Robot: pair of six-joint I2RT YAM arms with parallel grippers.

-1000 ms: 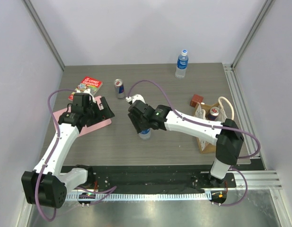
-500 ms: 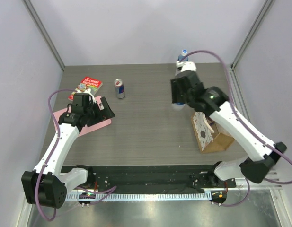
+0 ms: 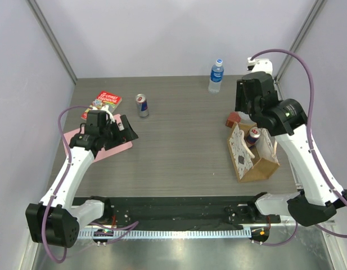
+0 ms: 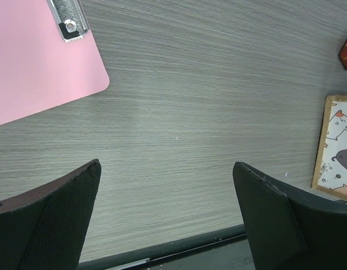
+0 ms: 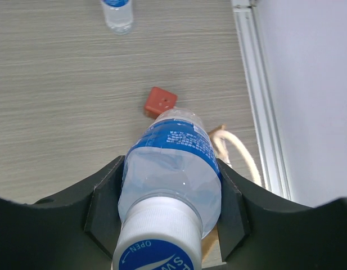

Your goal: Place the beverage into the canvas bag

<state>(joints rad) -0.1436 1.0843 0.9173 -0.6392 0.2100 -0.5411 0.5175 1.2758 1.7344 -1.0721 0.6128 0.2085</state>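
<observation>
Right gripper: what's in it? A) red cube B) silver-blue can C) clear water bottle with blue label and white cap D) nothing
C: in the right wrist view the right gripper is shut on the water bottle, with its blue label and white cap plainly showing.

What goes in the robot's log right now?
right gripper: shut on held water bottle | place: near canvas bag | left gripper: open, empty | bag: holds can
</observation>
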